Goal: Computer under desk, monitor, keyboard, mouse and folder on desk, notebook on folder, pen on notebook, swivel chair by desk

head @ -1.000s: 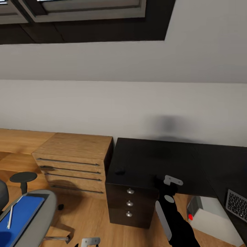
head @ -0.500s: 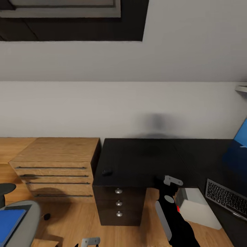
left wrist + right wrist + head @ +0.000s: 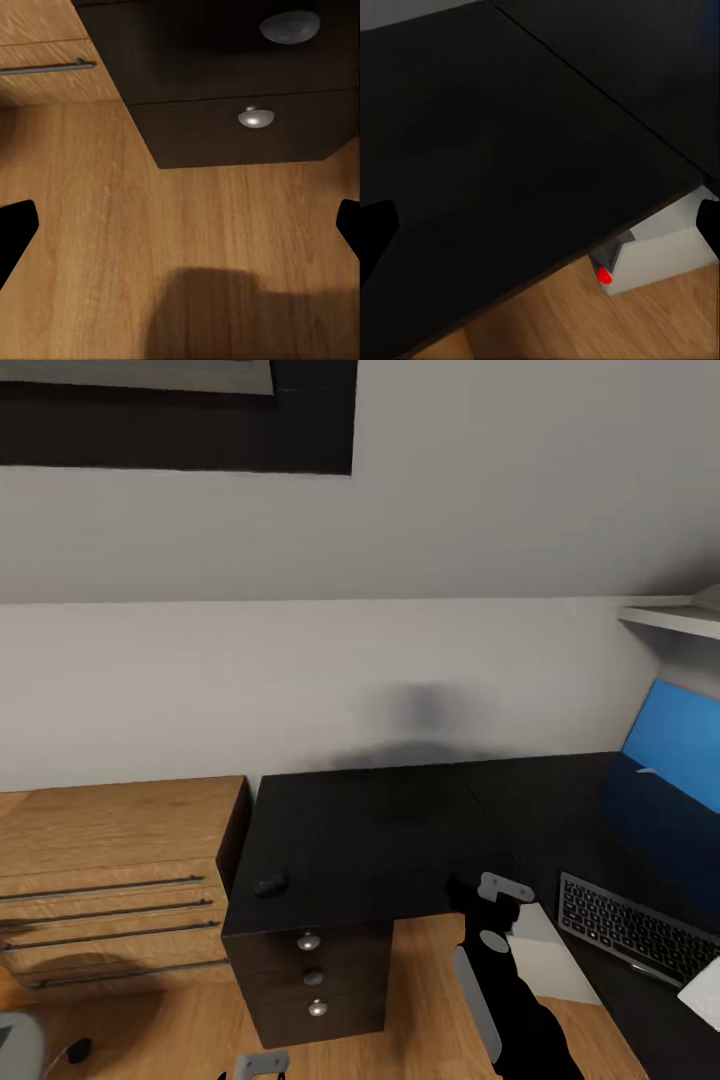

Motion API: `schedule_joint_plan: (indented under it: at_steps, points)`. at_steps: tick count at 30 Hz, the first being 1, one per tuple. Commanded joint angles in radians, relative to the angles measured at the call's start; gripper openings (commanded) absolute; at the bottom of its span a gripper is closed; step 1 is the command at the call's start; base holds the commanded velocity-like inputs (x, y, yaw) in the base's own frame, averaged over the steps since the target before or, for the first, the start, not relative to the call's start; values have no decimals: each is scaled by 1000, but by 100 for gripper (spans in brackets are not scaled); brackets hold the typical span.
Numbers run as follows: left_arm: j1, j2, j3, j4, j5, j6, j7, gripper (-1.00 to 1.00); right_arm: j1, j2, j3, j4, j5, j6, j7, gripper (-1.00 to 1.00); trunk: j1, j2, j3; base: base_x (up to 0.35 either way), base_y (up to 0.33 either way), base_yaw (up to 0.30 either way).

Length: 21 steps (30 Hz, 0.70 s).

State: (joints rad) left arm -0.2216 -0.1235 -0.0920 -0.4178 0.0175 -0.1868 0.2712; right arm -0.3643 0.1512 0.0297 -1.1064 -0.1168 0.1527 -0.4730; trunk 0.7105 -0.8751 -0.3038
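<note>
The desk [image 3: 400, 830] has a glossy black top and black drawers with silver knobs [image 3: 256, 118]. A small black mouse [image 3: 270, 884] lies near its left front corner. The keyboard [image 3: 628, 932] rests on the desk's right wing. Under the top stands the light grey computer [image 3: 545, 960], its red dot [image 3: 601, 275] visible in the right wrist view. My right gripper [image 3: 490, 888] hovers open over the desk's front edge [image 3: 540, 232]. Low over the wooden floor, my left gripper [image 3: 180, 232] is open before the drawers. A grey sliver of the swivel chair [image 3: 10, 1045] sits bottom left. Folder, notebook and pen are out of view.
A light wooden chest of drawers [image 3: 110, 880] stands left of the desk. The blue monitor screen stands on the desk at the right, under a white shelf [image 3: 670, 618]. A white corner of something [image 3: 705, 992] lies by the keyboard.
The camera has swung right: chair and blue folder slid out at the left, monitor and shelf came in at the right. Both arms hold their place in the picture.
</note>
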Motion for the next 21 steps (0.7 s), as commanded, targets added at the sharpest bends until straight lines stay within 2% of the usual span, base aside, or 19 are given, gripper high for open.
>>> schedule_joint_plan:
  at_steps: [1,3,10,14,15,16,17,19,21]
  points:
    - [-1,1,-8,0,2,-2,10,100,-1,-1,2,-1,-6,4,-7,100,0,-1,-1,18,0,-263]
    - [-1,1,-8,0,2,-2,10,100,-1,-1,1,-1,-6,4,-7,100,0,-1,-1,11,0,-227]
    - [-1,-1,-9,0,1,-2,10,100,-1,-16,1,-1,-6,1,-5,100,0,-1,-1,1,0,-20]
    - [-1,-1,-10,0,0,-2,8,100,-1,-40,2,31,-5,-26,-2,100,0,-1,-1,0,0,0]
    - [-1,-1,-10,1,0,-2,8,100,-2,-51,2,46,-6,-28,-1,100,0,-1,-1,0,0,0]
    - [-1,-3,-11,1,0,-1,8,100,-6,-79,1,69,-8,-31,-1,100,0,-1,-1,0,0,0]
    - [-1,-3,-12,1,0,-1,8,100,-9,-95,1,78,-10,-31,0,100,0,-1,-1,0,0,0]
    - [-1,-3,-12,1,-1,-1,8,100,-15,-111,0,93,-13,-31,2,100,0,-1,-1,0,0,0]
    - [-1,-3,-12,1,-1,-1,8,100,-45,-132,-1,126,-18,-31,11,100,0,-1,-1,0,0,0]
